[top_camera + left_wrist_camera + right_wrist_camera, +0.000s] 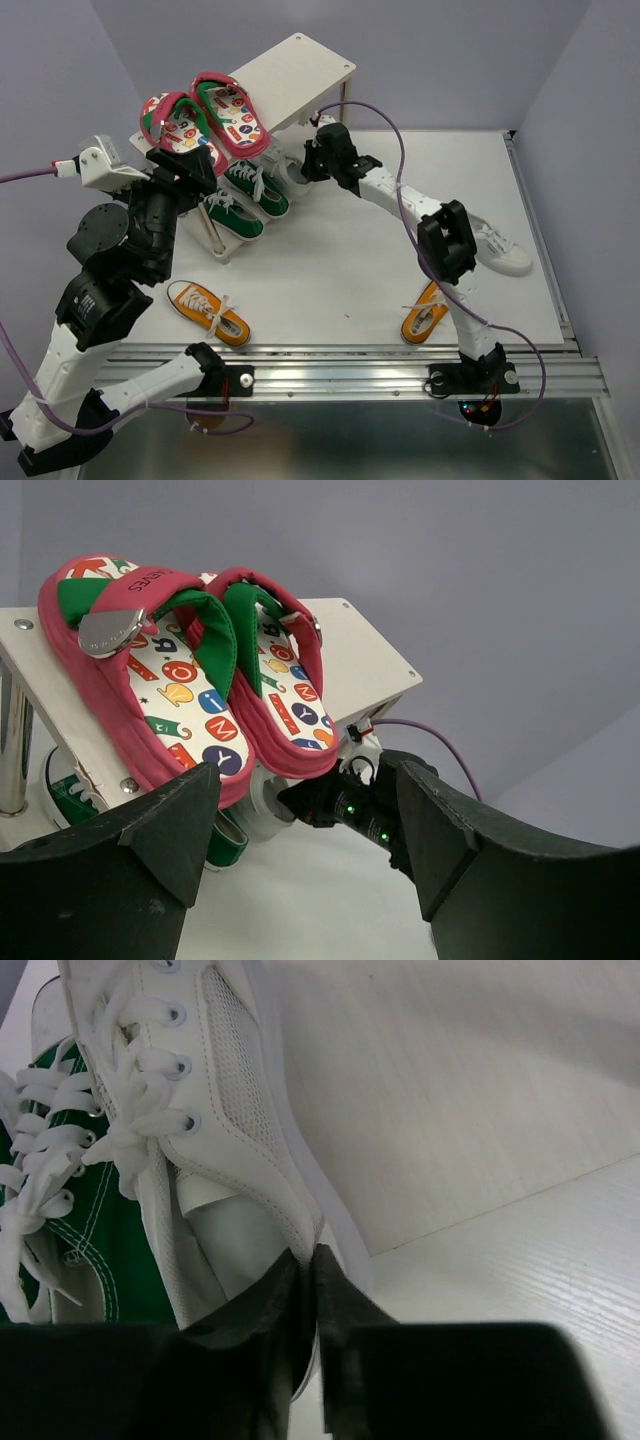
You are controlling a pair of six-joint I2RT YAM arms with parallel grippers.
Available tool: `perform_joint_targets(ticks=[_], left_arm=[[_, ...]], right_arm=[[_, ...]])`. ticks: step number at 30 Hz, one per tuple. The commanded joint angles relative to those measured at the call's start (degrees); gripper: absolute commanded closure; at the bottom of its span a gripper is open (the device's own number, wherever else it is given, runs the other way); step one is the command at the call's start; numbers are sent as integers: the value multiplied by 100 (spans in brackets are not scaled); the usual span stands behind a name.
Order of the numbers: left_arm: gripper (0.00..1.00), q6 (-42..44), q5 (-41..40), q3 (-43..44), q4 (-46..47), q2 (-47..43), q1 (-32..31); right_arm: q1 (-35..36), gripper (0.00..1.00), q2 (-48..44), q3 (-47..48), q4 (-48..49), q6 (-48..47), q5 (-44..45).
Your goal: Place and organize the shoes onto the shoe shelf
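1. The flip-flops (205, 120) are set as a pair on the left end of the top board of the shoe shelf (305, 70), which stands toward the far left corner of the worktop (330, 260).
2. The green sneakers (245, 195) are lodged side by side on the lower board, beneath the flip-flops.
3. One white sneaker (230, 1110) is pinched at its heel collar by the right gripper (310, 1270), whose fingers are closed tight on it. The shoe is held just beside the green pair at the lower board; whether it is fully set down cannot be told.
4. The left gripper (305, 780) is spread wide with nothing in it, poised just in front of the flip-flops.
5. The second white sneaker (500, 252) lies near the right edge of the worktop. One orange sneaker (208, 313) lies by the near edge on the left, and the other orange sneaker (425, 315) by the near edge on the right, partly hidden by the right arm.
6. The task is judged about half done: two pairs are shelved, a fifth shoe is at the shelf, and three shoes are left to be fetched.
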Motion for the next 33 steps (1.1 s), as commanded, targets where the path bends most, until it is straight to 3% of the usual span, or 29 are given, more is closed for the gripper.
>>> perform_joint_targets(ticks=[1,3,5,6,10,16,20,25,27,33], left_arm=[[19,-19,-131,2,133,-88,5],[19,-19,-131,-7,133,-79,5],[19,-1,-131,-7,151,-70,5],[19,7,-139,-7,168,-62,5],[19,25,-122,2,177,-35,5],[19,16,-122,-25,203,-79,5],[19,51,-87,-42,265,-53,5],[19,113,-25,-104,396,-27,5],[19,131,36,-157,467,-9,5],[19,157,80,-139,458,62,5]], right_arm=[[7,79,-116,441,511,232,42],[7,50,-168,424,493,215,33],[7,41,-353,284,493,224,94],[7,32,-432,231,475,224,190],[7,29,-976,-269,484,162,708],[-247,25,-2434,-1973,484,232,1658],[-1124,23,-3498,-3335,458,469,1764],[-2338,9,-4824,-4995,116,891,1783],[-2927,4,-5002,-5235,-16,1102,1694],[-3684,3,-4942,-5640,-298,1252,1370]])
